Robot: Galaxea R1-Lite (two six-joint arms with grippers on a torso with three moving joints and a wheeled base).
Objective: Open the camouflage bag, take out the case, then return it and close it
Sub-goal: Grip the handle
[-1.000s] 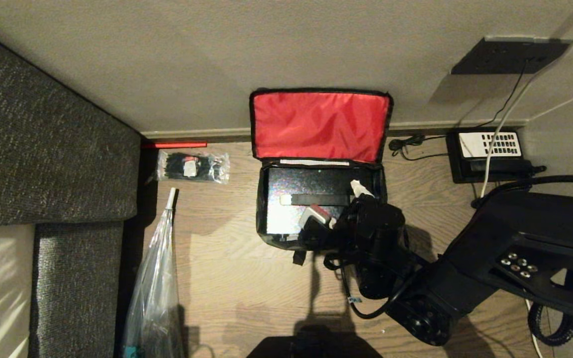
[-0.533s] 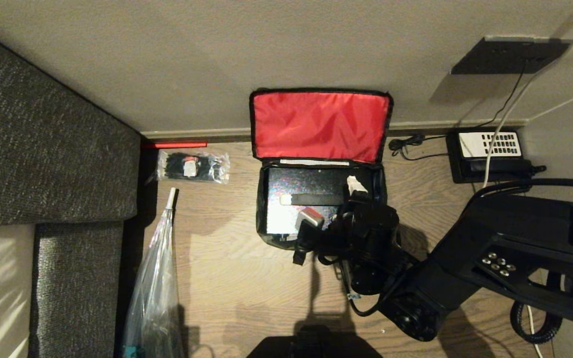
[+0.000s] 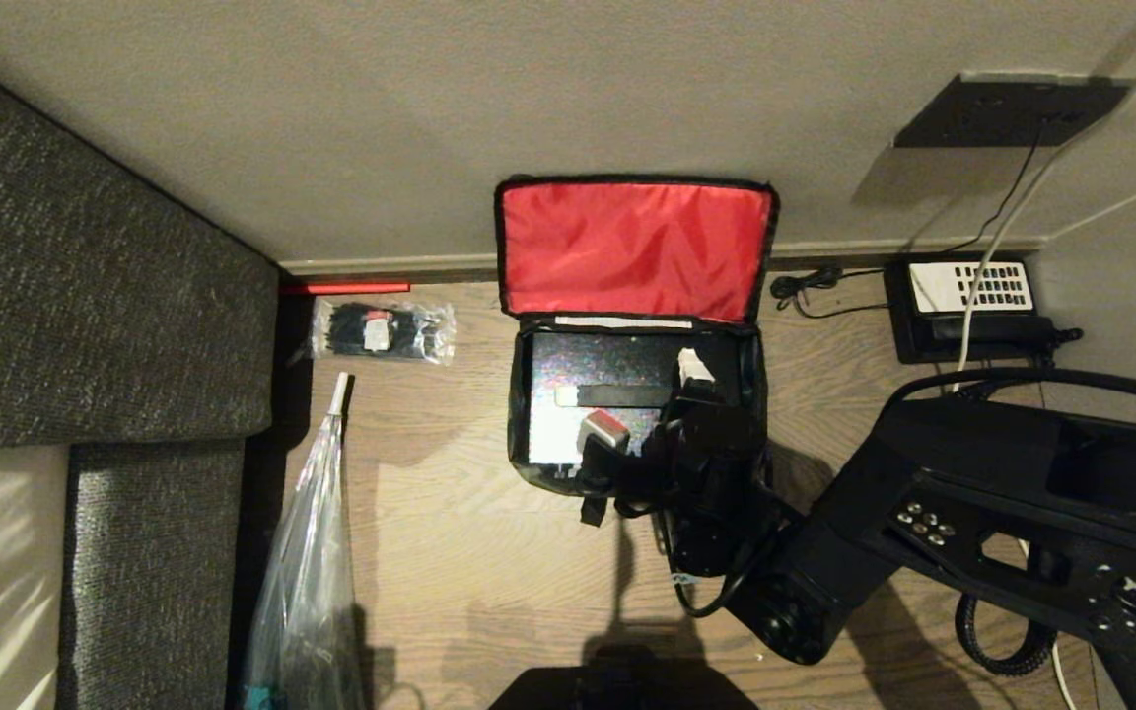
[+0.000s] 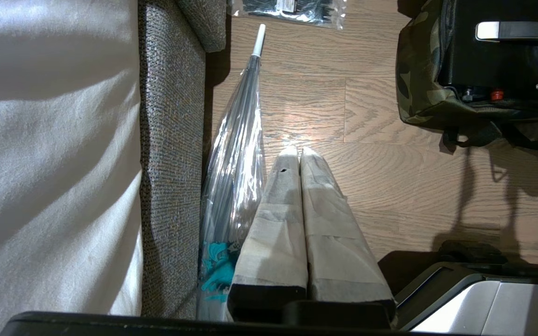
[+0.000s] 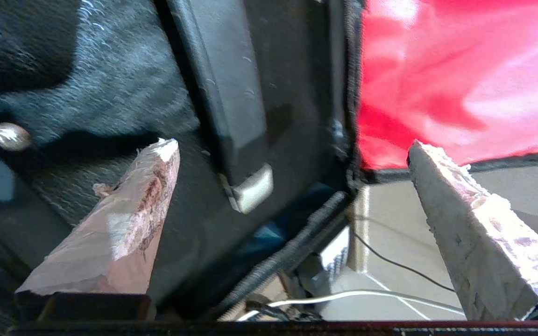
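Red lid lining shows the bag (image 3: 538,463) already open; the case (image 3: 617,370) lies inside, under the released right gripper (image 3: 649,399). Left gripper (image 4: 295,154) clenched, empty.

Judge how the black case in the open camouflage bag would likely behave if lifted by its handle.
The case looks flat and hard-shelled, so it should probably stay stiff rather than sag. Its handle sits mid-lid, so it may hang fairly level. It nearly fills the camouflage bag, whose soft walls might drag on it. The right end effector hovers open above.
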